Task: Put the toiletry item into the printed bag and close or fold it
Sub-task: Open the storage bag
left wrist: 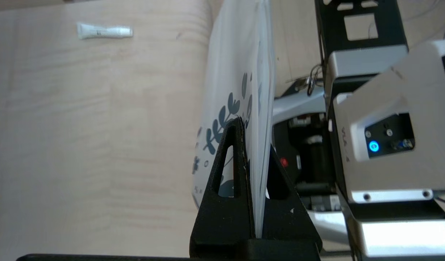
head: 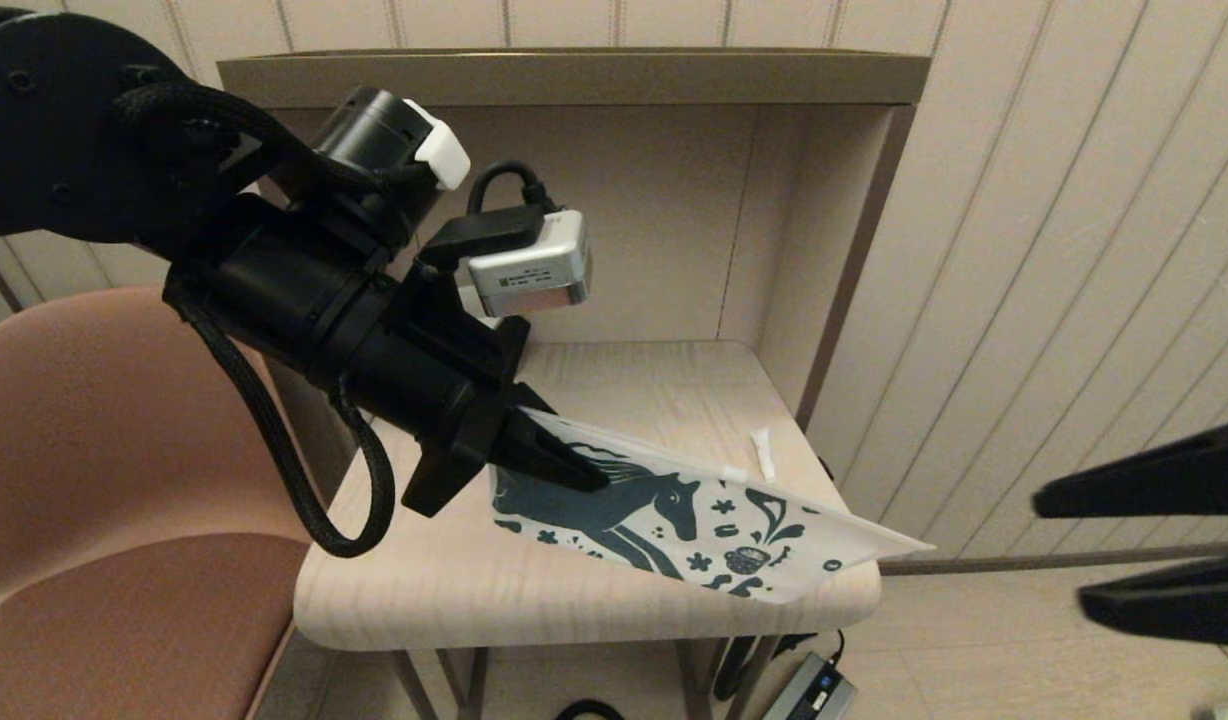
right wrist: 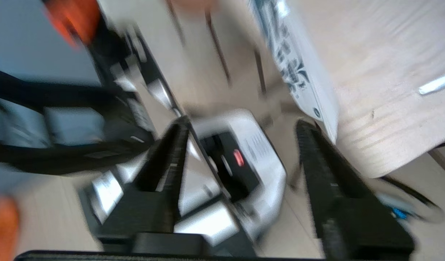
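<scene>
White paper horse-print bag (head: 674, 510) is pinched by the left gripper (head: 564, 468), lifted off the side table's (head: 454, 590) front edge. Toothpaste-like tube (head: 763, 453) sits by the right edge, not bagged. Right gripper (head: 1059, 545) hangs wide open, empty.

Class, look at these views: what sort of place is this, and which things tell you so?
Probably a small room or office corner: a pale wood-grain side table with a raised shelf surround, a pink upholstered chair beside it, and panelled walls behind.

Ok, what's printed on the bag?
Dark teal horse, cup, flowers and squiggles on the white bag; head view shows it best.
</scene>
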